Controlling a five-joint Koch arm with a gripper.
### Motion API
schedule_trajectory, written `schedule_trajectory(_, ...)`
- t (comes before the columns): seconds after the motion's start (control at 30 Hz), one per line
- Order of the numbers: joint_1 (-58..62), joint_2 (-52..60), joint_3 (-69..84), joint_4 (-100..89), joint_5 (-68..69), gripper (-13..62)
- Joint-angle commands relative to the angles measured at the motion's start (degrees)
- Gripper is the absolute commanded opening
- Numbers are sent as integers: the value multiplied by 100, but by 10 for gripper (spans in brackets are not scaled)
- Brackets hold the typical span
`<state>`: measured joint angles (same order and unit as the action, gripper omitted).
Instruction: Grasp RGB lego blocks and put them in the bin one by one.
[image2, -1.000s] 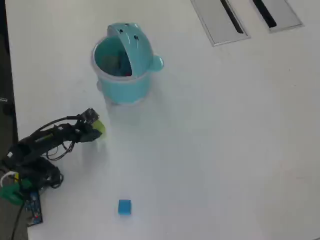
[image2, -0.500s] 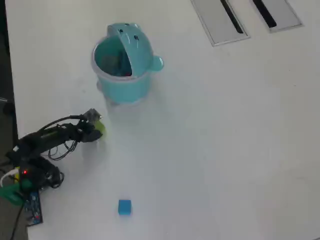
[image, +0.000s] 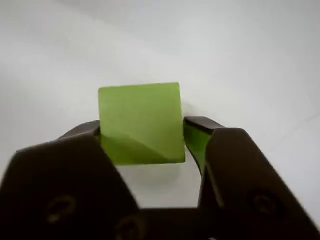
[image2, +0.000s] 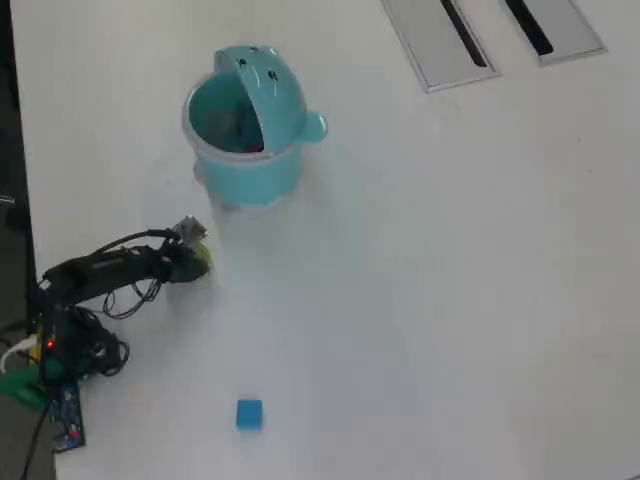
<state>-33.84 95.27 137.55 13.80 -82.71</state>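
A yellow-green lego block (image: 140, 122) sits between my gripper's (image: 143, 128) two dark jaws, which are shut on its sides, with white table behind it. From overhead the gripper (image2: 201, 255) and its block (image2: 204, 253) are at the left, below the bin in the picture. The round teal bin (image2: 262, 165) stands with its face lid (image2: 268, 85) tipped open, and a small reddish bit (image2: 257, 147) shows inside. A blue block (image2: 249, 414) lies alone near the picture's bottom edge, well away from the gripper.
Two grey recessed panels with dark slots (image2: 440, 40) (image2: 555, 25) lie at the top right. The arm's base with cables (image2: 60, 350) sits at the table's left edge (image2: 25, 200). White table (image2: 450, 300) spreads right of the arm.
The arm has stretched out flatter, and the gripper with the yellow-green block has hardly moved in the picture. Blue block and bin have not moved.
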Motion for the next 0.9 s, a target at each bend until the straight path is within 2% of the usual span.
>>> schedule_trajectory(0.0,-79,-26,-413,-519,-185,223)
schedule_trajectory(0.1,-141,-79,-378,-870,-510,192)
schedule_trajectory(0.2,-193,70,-299,-844,-457,106)
schedule_trajectory(0.27,-202,167,-246,-853,-448,85)
schedule_trajectory(0.87,-545,1450,-756,-958,-176,77)
